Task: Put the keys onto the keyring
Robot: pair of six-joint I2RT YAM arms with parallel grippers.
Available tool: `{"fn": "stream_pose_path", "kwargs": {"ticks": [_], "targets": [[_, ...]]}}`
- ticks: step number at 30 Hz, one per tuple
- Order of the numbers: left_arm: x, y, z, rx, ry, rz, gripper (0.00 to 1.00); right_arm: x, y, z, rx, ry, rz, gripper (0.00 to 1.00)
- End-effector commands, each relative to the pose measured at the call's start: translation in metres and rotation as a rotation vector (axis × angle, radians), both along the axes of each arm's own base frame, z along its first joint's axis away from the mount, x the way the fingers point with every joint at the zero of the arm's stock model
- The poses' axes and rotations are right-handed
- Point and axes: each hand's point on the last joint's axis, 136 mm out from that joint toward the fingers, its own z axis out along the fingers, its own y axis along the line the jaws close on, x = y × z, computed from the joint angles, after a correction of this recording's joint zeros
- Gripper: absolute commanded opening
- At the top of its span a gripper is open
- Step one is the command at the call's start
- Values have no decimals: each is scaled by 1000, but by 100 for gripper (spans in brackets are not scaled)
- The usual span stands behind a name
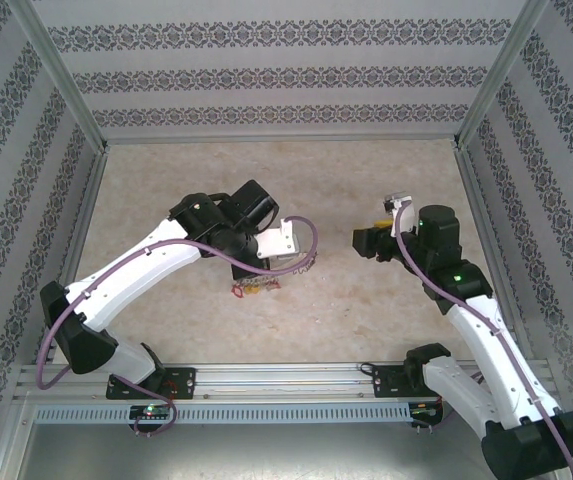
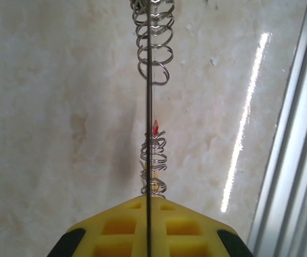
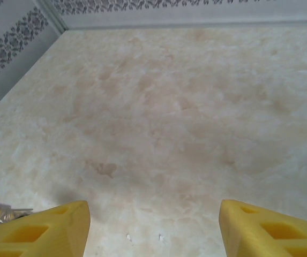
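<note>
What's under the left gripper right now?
The keyring: the left gripper is shut on its thin wire. From above, a bunch of red and yellow tags pokes out beneath it; the gripper itself covers part of the keyring.

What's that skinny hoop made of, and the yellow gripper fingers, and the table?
The keyring looks like thin grey metal wire: it glints. The fingers of the left gripper look like matte yellow plastic, moulded with square pockets. The table may be polished stone or a stone-look sheet: mottled beige, mirroring a light streak.
</note>
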Motion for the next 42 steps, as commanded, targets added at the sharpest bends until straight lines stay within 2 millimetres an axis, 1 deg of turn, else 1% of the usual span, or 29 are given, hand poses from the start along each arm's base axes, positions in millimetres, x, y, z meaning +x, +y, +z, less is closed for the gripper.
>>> {"fn": "stream_pose_path", "kwargs": {"ticks": [1, 5, 10, 12, 15, 17, 20, 22, 24, 27, 29, 35, 40, 42], "targets": [[-19, 12, -8, 34, 92, 39, 0, 7, -8, 9, 12, -44, -55, 65], [-31, 10, -24, 84, 173, 45, 0, 8, -12, 10, 25, -55, -79, 68], [-39, -2, -29, 106, 231, 44, 0, 12, -13, 11, 36, -54, -92, 72], [-44, -8, -31, 120, 262, 33, 0, 14, -16, 10, 31, -54, -106, 80], [-50, -13, -38, 173, 278, 17, 0, 16, -22, 11, 16, -61, -125, 83], [-55, -19, -40, 185, 292, 2, 0, 17, -26, 11, 11, -64, -145, 98], [-61, -29, -40, 185, 308, -19, 0, 19, -32, 9, 12, -61, -164, 98], [-63, -31, -40, 195, 311, -27, 0, 20, -34, 8, 13, -59, -169, 98], [-59, -27, -43, 227, 292, -21, 0, 21, -34, 7, 16, -53, -170, 98], [-53, -16, -56, 306, 274, -13, 0, 22, -34, 7, 26, -51, -167, 98], [-51, -16, -61, 325, 278, -15, 0, 21, -34, 7, 29, -53, -162, 98], [-45, -20, -62, 342, 269, -9, 0, 21, -35, 6, 25, -50, -161, 98], [-42, -7, -69, 403, 258, 14, 0, 20, -33, 0, 31, -35, -152, 98], [-42, -6, -71, 411, 262, 18, 0, 20, -33, -1, 33, -30, -153, 98]]}}
